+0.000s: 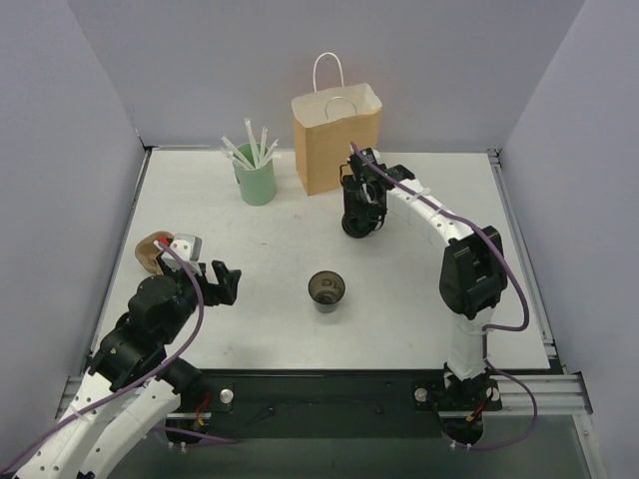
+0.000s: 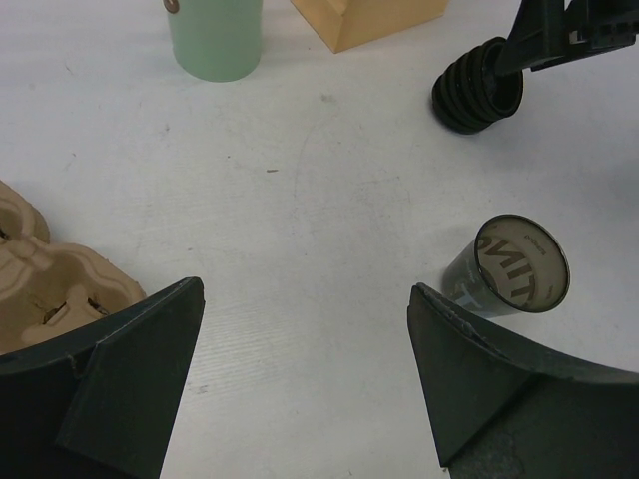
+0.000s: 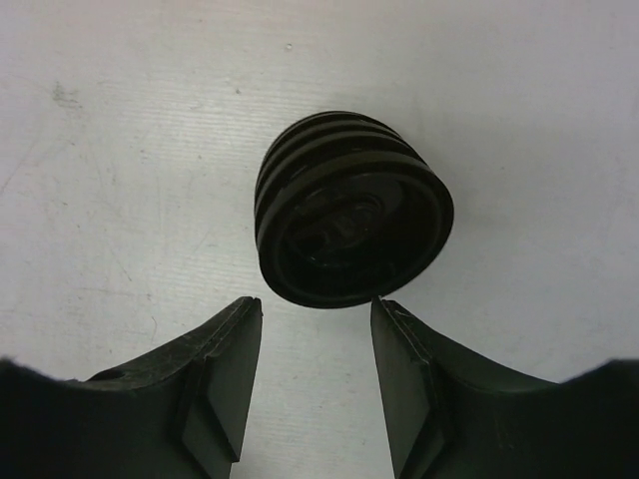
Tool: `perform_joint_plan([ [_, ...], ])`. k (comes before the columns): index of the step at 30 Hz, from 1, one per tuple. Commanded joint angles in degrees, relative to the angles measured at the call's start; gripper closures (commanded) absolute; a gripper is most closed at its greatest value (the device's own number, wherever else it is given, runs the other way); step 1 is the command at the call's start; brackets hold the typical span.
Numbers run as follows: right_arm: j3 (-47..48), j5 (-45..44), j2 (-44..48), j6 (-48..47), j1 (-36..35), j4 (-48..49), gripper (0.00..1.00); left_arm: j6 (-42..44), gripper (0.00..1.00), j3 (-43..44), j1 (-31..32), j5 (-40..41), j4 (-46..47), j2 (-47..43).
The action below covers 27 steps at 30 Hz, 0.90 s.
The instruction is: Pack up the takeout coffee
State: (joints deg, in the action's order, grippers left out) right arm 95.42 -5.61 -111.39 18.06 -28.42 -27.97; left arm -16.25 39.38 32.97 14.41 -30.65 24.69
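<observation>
Status, coffee cup [image 1: 326,289]: I read it as upright and uncovered at the middle of the table [image 1: 419,309], well apart from the brown paper bag [image 1: 334,140] at the far edge.

Stack of black lids: on the table near the bag and upright. It sits just beyond the right gripper [image 3: 315,311], whose fingers are parted with nothing between them.

Left gripper [image 2: 308,289]: spread wide and empty, hovering beside the pulp carrier [image 2: 40,284], with the cup ahead and to its right.

Hazards I expect from here:
1. Lid displacement. A brush from a fingertip could shift or topple the stack.
2. Cup tip-over. The cup tapers to a narrow base, so an off-centre close would push it over. I cannot tell whether it holds liquid.
3. Arm contact. Both arms reaching for the cup at once would meet over the table centre.
4. Bag collapse. The bag stands unsupported, so pressing the cup against its rim could fold or topple it.
</observation>
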Motion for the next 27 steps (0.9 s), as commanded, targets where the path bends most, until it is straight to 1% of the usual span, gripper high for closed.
perform_joint_plan([
  [1,3.2,6.9,-2.3,1.1,0.9,3.0,0.52,0.5,0.07,2.0,0.3,-1.3,2.0,0.4],
  [7,4.2,7.9,-5.3,2.2,1.3,4.9,0.52,0.6,0.07,2.0,0.3,-1.5,2.0,1.2],
  [12,5.0,6.6,-6.6,2.9,1.4,5.0,0.56,0.7,0.07,2.1,0.2,-1.4,1.9,1.3],
  [16,4.8,6.2,-6.6,2.8,1.4,5.0,0.67,0.7,0.07,2.1,0.2,-1.3,2.0,1.5],
  [21,4.3,6.1,-5.6,2.3,1.9,5.0,0.78,0.7,0.07,2.1,0.2,-1.3,1.8,1.6],
  [22,4.2,6.2,-5.4,2.3,1.9,5.0,0.82,0.7,0.07,2.2,0.2,-1.3,1.8,1.6],
  [24,4.1,6.6,-5.2,2.2,2.2,5.1,0.87,0.6,0.07,2.0,0.2,-1.2,1.8,1.4],
  [27,3.7,6.7,-4.8,2.2,2.4,5.0,0.89,0.6,0.07,2.1,0.2,-1.1,1.8,1.3],
])
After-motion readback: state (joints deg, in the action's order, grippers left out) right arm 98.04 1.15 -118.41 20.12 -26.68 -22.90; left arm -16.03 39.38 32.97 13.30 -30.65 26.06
